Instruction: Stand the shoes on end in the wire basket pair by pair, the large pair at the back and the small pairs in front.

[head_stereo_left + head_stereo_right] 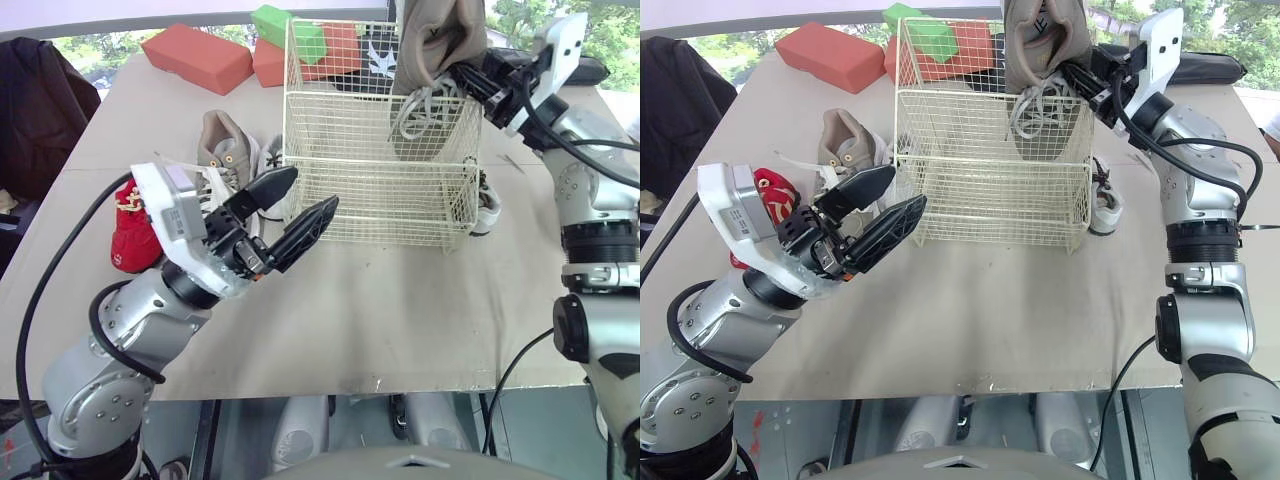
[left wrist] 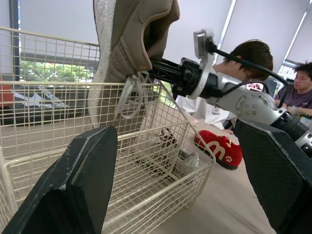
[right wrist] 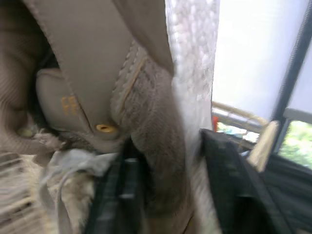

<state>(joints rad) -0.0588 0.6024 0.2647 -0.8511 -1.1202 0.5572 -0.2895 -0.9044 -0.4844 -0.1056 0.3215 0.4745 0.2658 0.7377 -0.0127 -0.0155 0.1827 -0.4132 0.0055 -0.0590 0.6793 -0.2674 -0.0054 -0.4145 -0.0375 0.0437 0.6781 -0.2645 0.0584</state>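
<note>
The cream wire basket (image 1: 380, 200) stands mid-table. My right gripper (image 1: 468, 78) is opening on a large tan shoe (image 1: 438, 45), releasing it. The shoe hangs toe-down over the basket's back right corner, white laces dangling inside. Its mate, another tan shoe (image 1: 225, 145), lies on the table left of the basket. My left gripper (image 1: 298, 208) is open and holds nothing, hovering near the basket's front left corner. A small red shoe (image 1: 135, 235) lies behind my left wrist. A small white shoe (image 1: 487, 205) rests against the basket's right side. Another red shoe (image 2: 219, 148) lies to the right of the basket.
Red blocks (image 1: 197, 57) and a green block (image 1: 290, 30) sit at the table's back, with a black patterned item (image 1: 375, 55) behind the basket. A dark jacket (image 1: 40, 100) hangs at far left. Two people (image 2: 253, 53) sit beyond the table. Bare tabletop (image 1: 400, 310) lies before the basket.
</note>
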